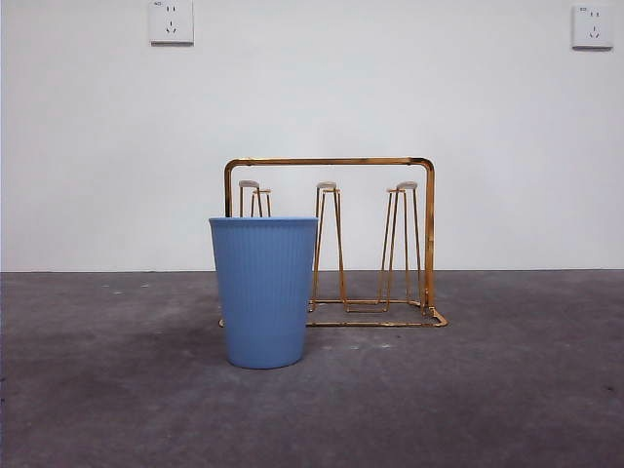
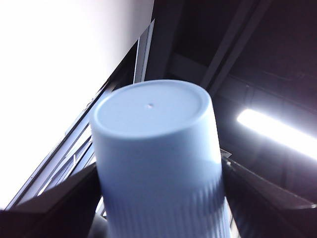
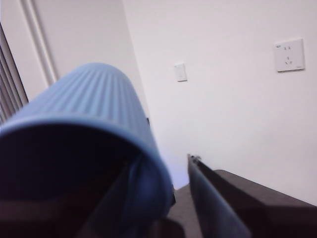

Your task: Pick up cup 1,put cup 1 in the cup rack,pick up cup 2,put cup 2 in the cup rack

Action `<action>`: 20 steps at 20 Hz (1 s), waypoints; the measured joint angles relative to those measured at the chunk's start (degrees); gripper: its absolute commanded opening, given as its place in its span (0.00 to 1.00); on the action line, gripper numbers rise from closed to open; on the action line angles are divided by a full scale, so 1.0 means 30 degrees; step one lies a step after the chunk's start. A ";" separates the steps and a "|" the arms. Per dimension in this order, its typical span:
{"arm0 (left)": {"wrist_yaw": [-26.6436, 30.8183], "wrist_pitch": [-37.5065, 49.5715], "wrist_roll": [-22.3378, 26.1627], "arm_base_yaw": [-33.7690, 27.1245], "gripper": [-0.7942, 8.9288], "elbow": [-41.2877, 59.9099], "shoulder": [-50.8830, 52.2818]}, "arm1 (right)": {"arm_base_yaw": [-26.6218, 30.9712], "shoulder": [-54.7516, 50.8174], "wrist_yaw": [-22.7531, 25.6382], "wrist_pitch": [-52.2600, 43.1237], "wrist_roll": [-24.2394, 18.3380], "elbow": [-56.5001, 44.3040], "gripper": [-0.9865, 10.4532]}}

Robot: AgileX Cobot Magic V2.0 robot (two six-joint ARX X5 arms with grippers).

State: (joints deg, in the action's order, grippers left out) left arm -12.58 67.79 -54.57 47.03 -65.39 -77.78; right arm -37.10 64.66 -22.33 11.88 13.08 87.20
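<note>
A ribbed blue cup (image 1: 263, 292) stands upright on the dark table, just in front of the left end of the gold wire cup rack (image 1: 426, 234). The rack's upright pegs are bare. No gripper shows in the front view. In the left wrist view, my left gripper (image 2: 158, 218) is shut on a pale blue cup (image 2: 153, 134), whose flat base points up toward the ceiling. In the right wrist view, my right gripper (image 3: 168, 203) is opening at the wall of another blue cup (image 3: 94, 99), with one jaw inside the rim and one outside.
A white wall stands behind the table with two sockets, one at the upper left (image 1: 171, 21) and one at the upper right (image 1: 592, 26). The table (image 1: 507, 390) is dark grey and stretches to both sides of the rack.
</note>
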 measured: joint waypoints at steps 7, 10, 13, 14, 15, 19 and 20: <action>-0.0488 -0.0022 0.0051 -0.0321 0.07 0.0000 0.0000 | 0.0000 -0.2390 0.2543 0.3701 -0.1749 0.0000 0.28; -0.0976 -0.0721 0.0306 -0.0495 0.07 -0.0007 0.0000 | 0.0000 -0.3519 0.4393 0.6288 -0.2630 0.0000 0.28; -0.1268 -0.3191 0.1406 -0.0510 0.07 -0.0007 0.0051 | 0.0000 -0.4510 0.6251 0.8881 -0.3439 0.0000 0.28; -0.1348 -0.4248 0.1887 -0.0495 0.07 -0.0007 0.0073 | 0.0000 -0.4794 0.6725 0.9602 -0.3672 0.0000 0.28; -0.1319 -0.5559 0.2528 -0.0401 0.07 -0.0007 0.0095 | 0.0000 -0.5078 0.7176 1.0353 -0.3883 0.0000 0.28; 0.0262 -1.0797 0.5632 0.0408 0.07 -0.0007 0.0095 | 0.0000 -0.6084 0.8408 1.2524 -0.4510 0.0000 0.28; 0.0947 -1.1912 0.6411 0.0678 0.07 -0.0007 0.0095 | 0.0000 -0.6288 0.8677 1.2815 -0.4605 0.0000 0.28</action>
State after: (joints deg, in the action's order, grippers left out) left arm -9.74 32.05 -35.33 49.06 -65.41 -77.49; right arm -37.10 45.80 3.70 50.33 -0.73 87.20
